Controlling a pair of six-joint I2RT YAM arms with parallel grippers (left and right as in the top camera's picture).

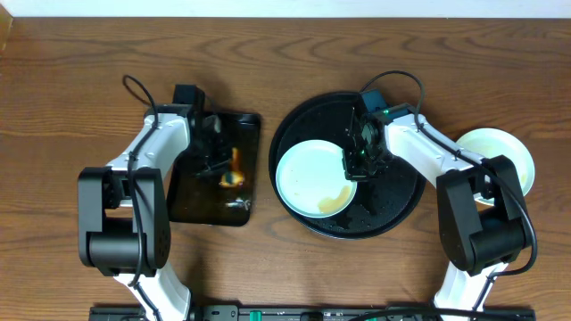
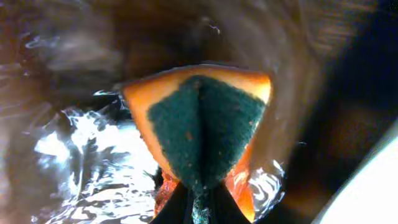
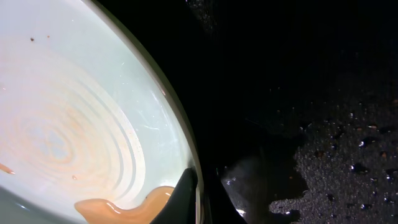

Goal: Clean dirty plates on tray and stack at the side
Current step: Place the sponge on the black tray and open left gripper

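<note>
Count: 2 plates, 2 trays, 1 sponge.
1 mint-white plate (image 1: 303, 169) on left half of round black tray (image 1: 393, 203), brown sauce smear (image 1: 335, 201) at near edge.
1 pale plate (image 1: 504, 147) on bare tabletop (image 1: 71, 71) far right, partly hidden by right arm (image 1: 446, 160).
1 wet rectangular tray (image 1: 207, 203) at left.
Right gripper (image 1: 355, 166) narrow, pinching mint-white plate's right rim.
Left gripper (image 1: 221, 169) clamped on orange-green sponge (image 2: 202, 130) over rectangular tray.
</note>
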